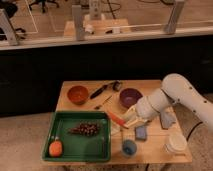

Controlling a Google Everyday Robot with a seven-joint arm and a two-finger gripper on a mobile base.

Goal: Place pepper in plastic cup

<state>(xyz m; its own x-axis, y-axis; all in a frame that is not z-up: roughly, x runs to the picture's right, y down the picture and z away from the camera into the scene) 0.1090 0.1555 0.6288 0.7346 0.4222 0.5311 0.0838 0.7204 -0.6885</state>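
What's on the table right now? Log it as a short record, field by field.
tool: right of the green tray, above the table
pepper: red-orange, slanted, at the tool's tip
plastic cup: blue, near the front edge, below the pepper
green tray: holds dark grape cluster and orange fruit
bowls: orange bowl, purple bowl
white tub: front right
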